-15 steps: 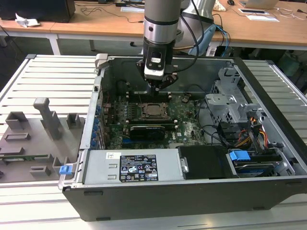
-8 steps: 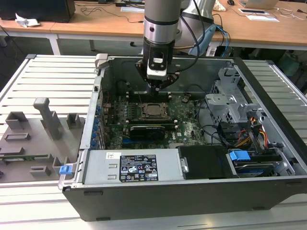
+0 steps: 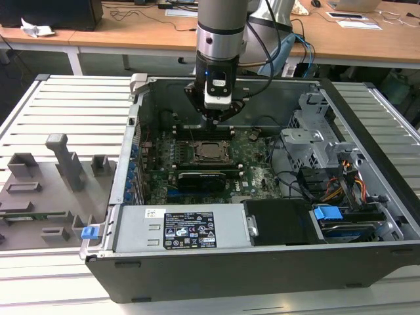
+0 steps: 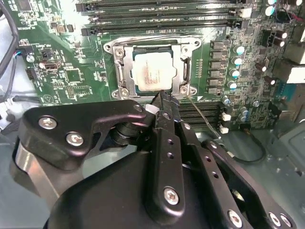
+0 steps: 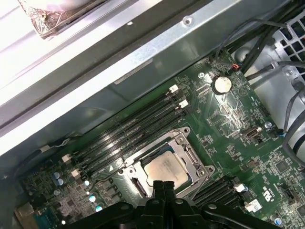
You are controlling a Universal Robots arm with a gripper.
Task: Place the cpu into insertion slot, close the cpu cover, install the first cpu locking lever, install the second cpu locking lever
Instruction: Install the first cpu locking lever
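Cpu-bearing computer case [image 3: 262, 275] lying open on a slatted grey table [image 3: 65, 105], lid off, green motherboard [image 3: 256, 172] flat on its floor. Reaching down into it in the exterior view, the arm [image 3: 222, 33], with the gripper [image 3: 216, 120] hanging low over the socket's far edge. Fingers [image 4: 167, 125] pressed together to one narrow tip in both wrist views, nothing seen clamped between them. Down flat over the socket, the cpu cover [image 4: 125, 71], a grey metal frame with a square window. Seated level inside that window, the cpu [image 4: 151, 74], pale silver top up. Lies just past the closed fingertips [image 5: 159, 191], near them but apart. Tip itself at the cover's rim by one corner, contact there not clear. Slanting out from that corner, just beside the tip, a thin metal rod [image 4: 202, 117].
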